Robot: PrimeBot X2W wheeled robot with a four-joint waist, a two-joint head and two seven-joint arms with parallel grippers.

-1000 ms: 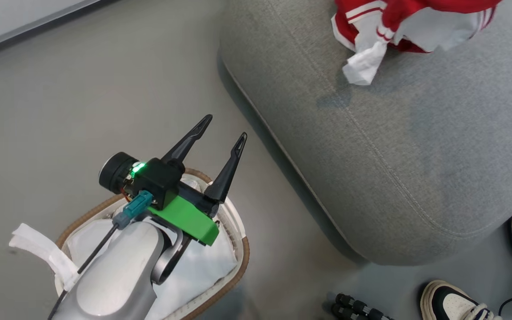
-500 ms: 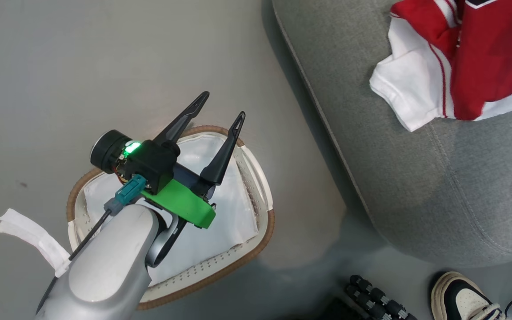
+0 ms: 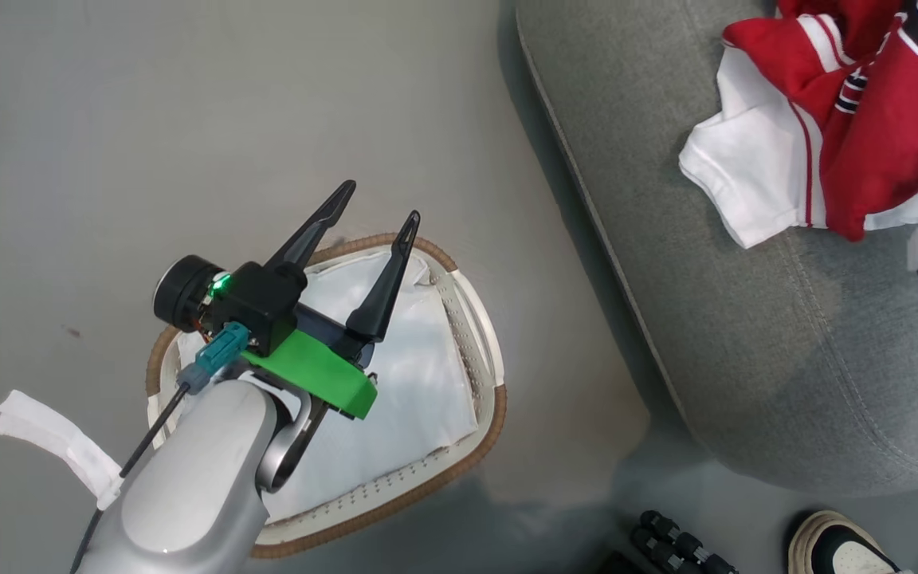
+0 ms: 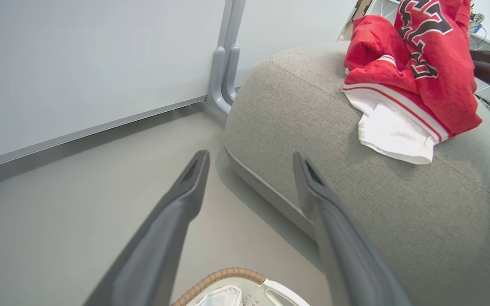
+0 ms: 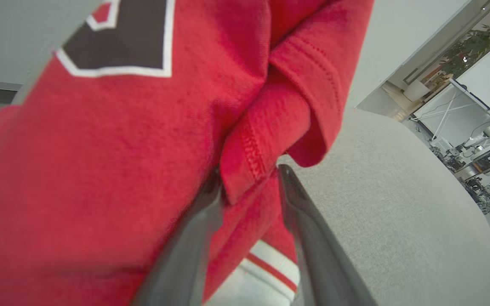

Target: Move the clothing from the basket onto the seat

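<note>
The clothing point(image 3: 865, 135), red jerseys with white trim, lies heaped on the grey seat point(image 3: 746, 319). In the left wrist view the clothing point(image 4: 432, 63) drapes over the seat point(image 4: 313, 127), a black number showing. My right gripper point(image 5: 250, 170) is at the clothing point(image 5: 121, 170) above the seat point(image 5: 398, 212). Its jaws stand parted with a red hem fold between them. My left gripper point(image 3: 380, 200) hangs open and holds nothing above the basket point(image 3: 459, 470), which shows just its white liner point(image 3: 419, 383). The left gripper point(image 4: 251, 155) points toward the seat's corner, with the basket point(image 4: 219, 276) rim below it.
The basket stands on the grey floor just left of the seat. A person's shoe point(image 3: 833, 550) and a black ribbed object point(image 3: 682, 546) lie by the seat's near corner. A white tag hangs from my left arm's cable. A pale wall panel point(image 4: 79, 63) runs behind.
The head camera has swung, so the basket and seat sit differently in the picture. A pale part of my right arm has come in at the right edge. The left gripper stays open over the basket.
</note>
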